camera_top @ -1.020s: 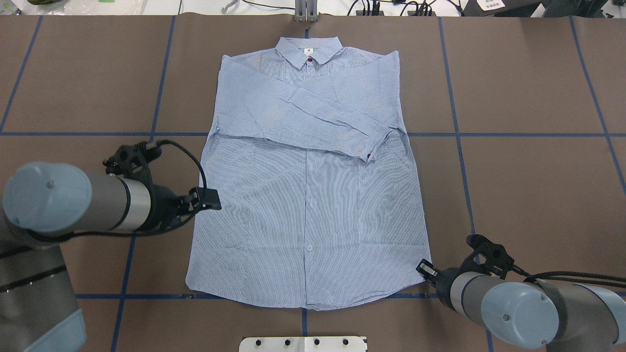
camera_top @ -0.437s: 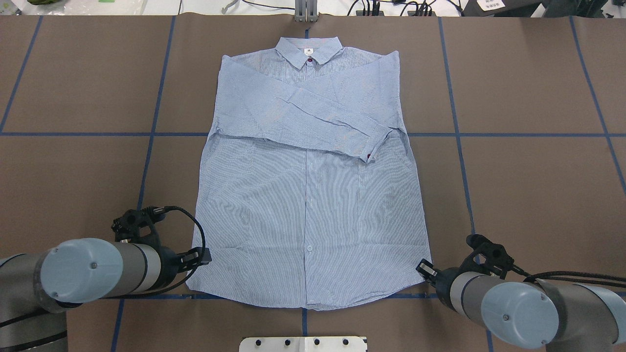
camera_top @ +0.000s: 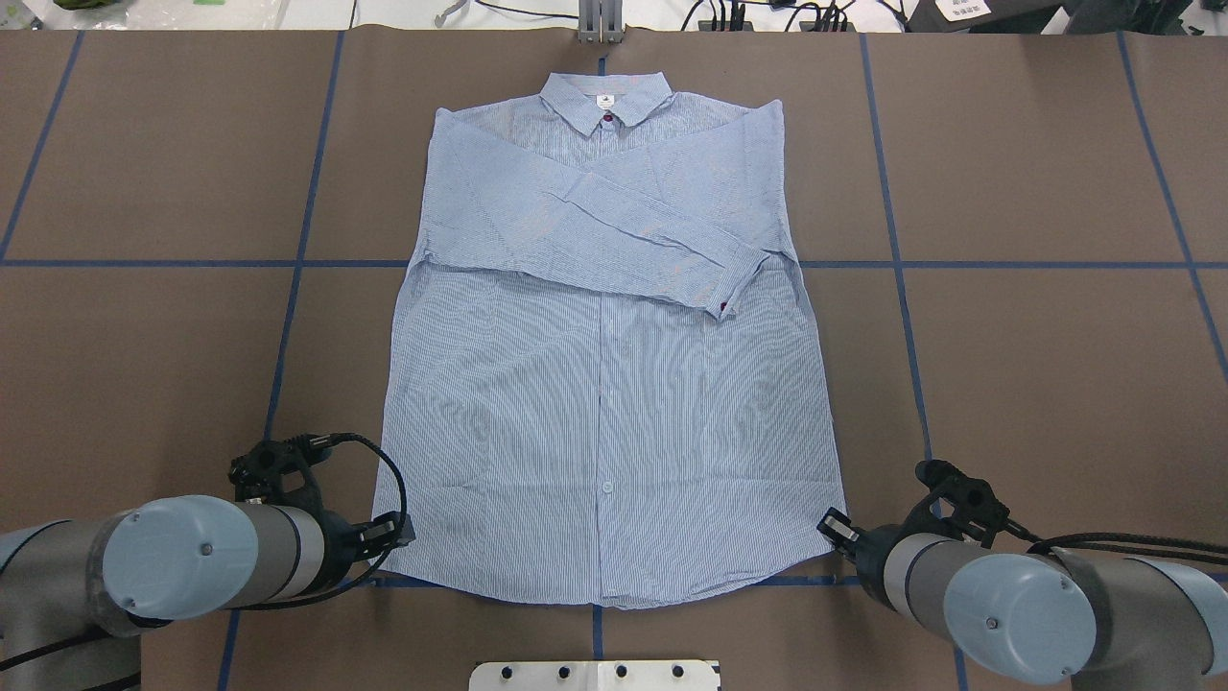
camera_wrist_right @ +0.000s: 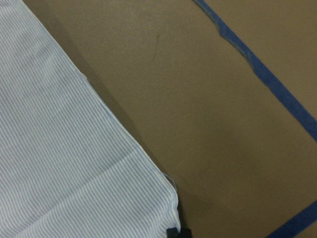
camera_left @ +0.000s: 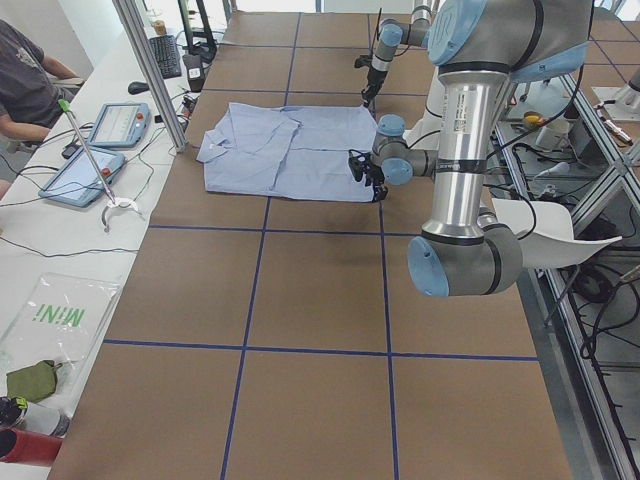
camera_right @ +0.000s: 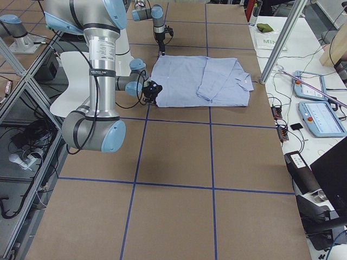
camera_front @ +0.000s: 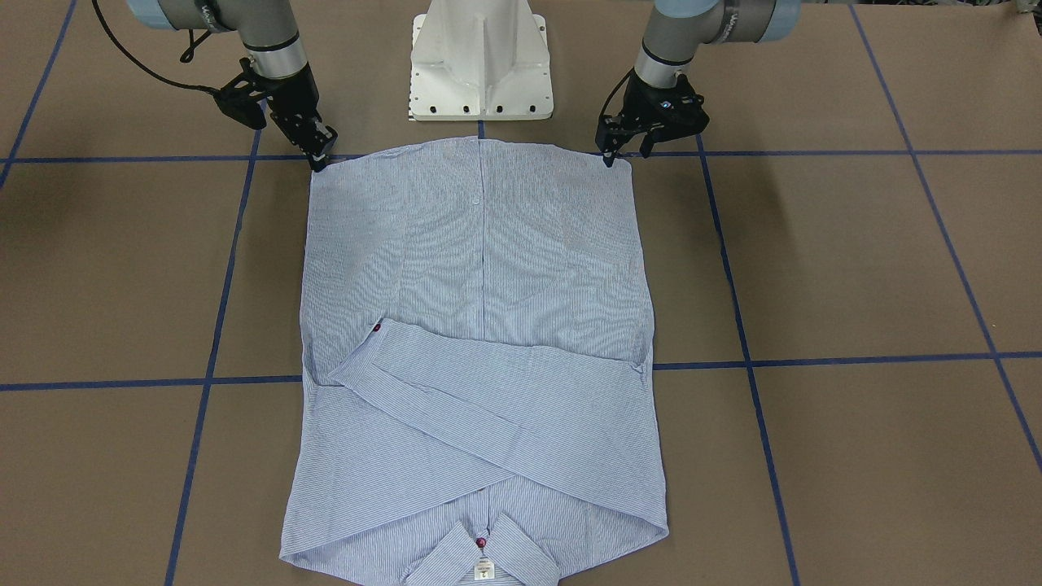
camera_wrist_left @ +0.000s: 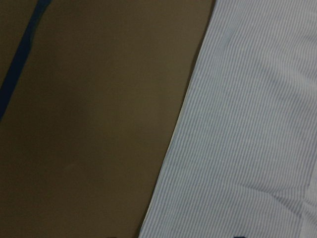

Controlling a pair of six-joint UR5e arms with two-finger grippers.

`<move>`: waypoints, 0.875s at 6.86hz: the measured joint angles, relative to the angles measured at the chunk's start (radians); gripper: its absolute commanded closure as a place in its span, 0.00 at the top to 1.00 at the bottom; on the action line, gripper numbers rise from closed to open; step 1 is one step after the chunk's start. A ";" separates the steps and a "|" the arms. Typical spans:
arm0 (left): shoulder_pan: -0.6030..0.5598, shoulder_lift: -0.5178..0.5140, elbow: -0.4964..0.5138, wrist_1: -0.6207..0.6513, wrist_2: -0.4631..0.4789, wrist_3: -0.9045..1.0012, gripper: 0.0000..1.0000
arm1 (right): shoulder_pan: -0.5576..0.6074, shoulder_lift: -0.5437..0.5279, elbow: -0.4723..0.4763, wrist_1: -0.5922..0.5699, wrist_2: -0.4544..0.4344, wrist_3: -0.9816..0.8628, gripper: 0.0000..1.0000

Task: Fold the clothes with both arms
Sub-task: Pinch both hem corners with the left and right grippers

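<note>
Two grippers, left (camera_front: 623, 153) and right (camera_front: 319, 159), poise at the hem corners of the striped button-up shirt (camera_front: 480, 325), flat mid-table (camera_front: 855, 260), hem toward the robot's edge (presumably for a hem-to-collar fold). The left claw is open, the right one shut; whether the left is closing cannot be told.

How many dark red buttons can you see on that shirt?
2: a collar button and a cuff button on the folded sleeve. Others may hide beneath it.
</note>
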 measured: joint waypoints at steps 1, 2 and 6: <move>0.001 -0.003 0.002 0.000 0.000 -0.002 0.72 | 0.000 -0.002 -0.001 0.000 -0.002 0.000 0.00; 0.002 -0.004 0.005 0.000 -0.001 -0.002 0.71 | 0.000 -0.003 -0.003 -0.001 -0.003 0.000 0.00; 0.003 -0.007 0.017 -0.002 -0.001 0.000 0.63 | -0.001 -0.003 -0.004 0.001 -0.004 0.000 0.00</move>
